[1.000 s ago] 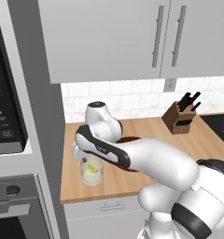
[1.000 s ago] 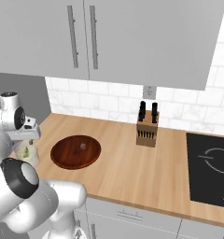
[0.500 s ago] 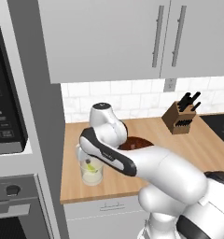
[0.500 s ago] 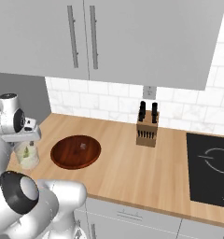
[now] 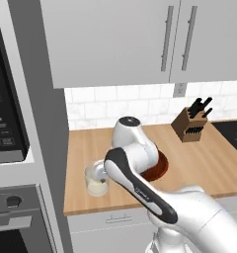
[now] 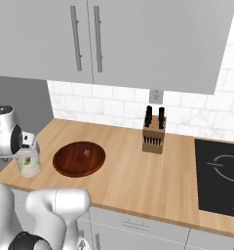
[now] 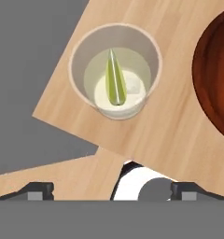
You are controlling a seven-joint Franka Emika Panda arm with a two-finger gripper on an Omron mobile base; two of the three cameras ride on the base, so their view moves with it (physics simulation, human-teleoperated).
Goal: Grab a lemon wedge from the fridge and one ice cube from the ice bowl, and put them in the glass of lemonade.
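Now the light wooden countertop lies bare between the shallow round reddish-brown ice bowl and the wooden knife block, and the short clear glass of lemonade stands close to its front left corner. Above it hangs the two-finger gripper, spread wide, pinching nothing. Inside the glass, a slim yellow-green lemon wedge leans in the pale liquid.
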